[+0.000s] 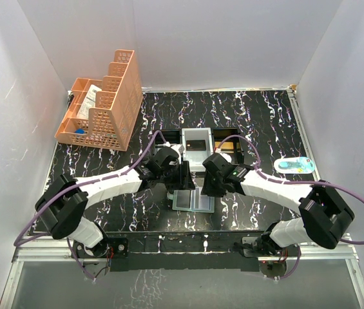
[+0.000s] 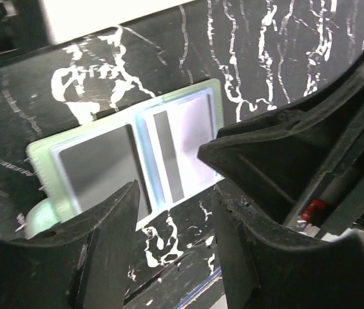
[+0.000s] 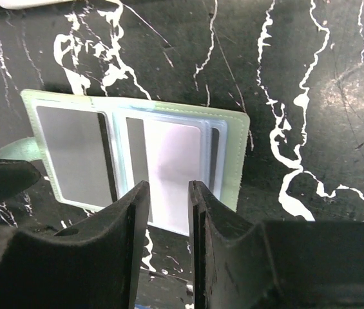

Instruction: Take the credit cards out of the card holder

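Observation:
The card holder [image 1: 193, 201] lies open on the black marbled table, near the front middle. It has a pale green border and two shiny panels. In the right wrist view, the card holder [image 3: 232, 161] has a grey card [image 3: 72, 154] in its left panel. A white card with a dark stripe [image 3: 172, 161] in the right panel pokes a little past the near edge. My right gripper [image 3: 169, 188] is narrowly open, its jaws on either side of that card's near edge. My left gripper [image 2: 175, 193] is open over the near edge of the card holder [image 2: 98, 167].
A black-and-white tray [image 1: 186, 138] stands just behind the card holder, with a dark box [image 1: 236, 145] to its right. An orange lattice organiser [image 1: 104, 103] is at the back left. A pale blue-and-white object [image 1: 294, 165] lies at the right. White walls enclose the table.

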Robot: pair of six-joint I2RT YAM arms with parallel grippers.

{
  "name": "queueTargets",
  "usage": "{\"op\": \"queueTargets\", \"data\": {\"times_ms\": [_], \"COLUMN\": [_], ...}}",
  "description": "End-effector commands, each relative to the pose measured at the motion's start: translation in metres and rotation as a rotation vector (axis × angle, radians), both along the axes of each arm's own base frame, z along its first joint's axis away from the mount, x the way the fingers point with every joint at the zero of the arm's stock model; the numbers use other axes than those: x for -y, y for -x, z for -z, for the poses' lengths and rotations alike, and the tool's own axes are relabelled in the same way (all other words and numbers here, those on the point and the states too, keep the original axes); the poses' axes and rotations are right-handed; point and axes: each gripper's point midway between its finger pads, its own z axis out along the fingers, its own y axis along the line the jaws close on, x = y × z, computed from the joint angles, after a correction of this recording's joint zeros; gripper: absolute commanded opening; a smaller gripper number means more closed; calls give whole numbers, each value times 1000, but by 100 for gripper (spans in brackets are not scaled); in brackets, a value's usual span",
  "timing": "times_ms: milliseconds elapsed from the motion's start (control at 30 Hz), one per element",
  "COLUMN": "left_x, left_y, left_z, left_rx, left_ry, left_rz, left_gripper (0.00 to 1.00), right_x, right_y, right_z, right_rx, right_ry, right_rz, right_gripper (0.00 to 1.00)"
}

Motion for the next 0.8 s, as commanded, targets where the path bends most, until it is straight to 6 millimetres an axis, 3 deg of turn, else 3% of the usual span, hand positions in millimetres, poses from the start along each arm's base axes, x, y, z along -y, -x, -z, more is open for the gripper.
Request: {"op": "queueTargets", "data": {"times_ms": [0, 300, 567, 767], "left_x": [25, 29, 13, 4], "left_y": [10, 16, 24, 32], "left_z": [-4, 19, 52, 65], "left_rx": [-72, -135, -195, -223], "left_ry": [114, 121, 51, 32], "left_rz": [54, 56, 2, -13], "left_gripper": [46, 43, 36, 31], "right_x": [3, -3, -5, -12], "right_y": [-5, 1, 2, 5], "right_z": [-2, 9, 12, 15], "right_rx": [24, -4, -10, -30], "right_ry": [-9, -52, -68, -96], "right_rz": [33, 17, 14, -11], "right_gripper": [29, 27, 24, 20]}}
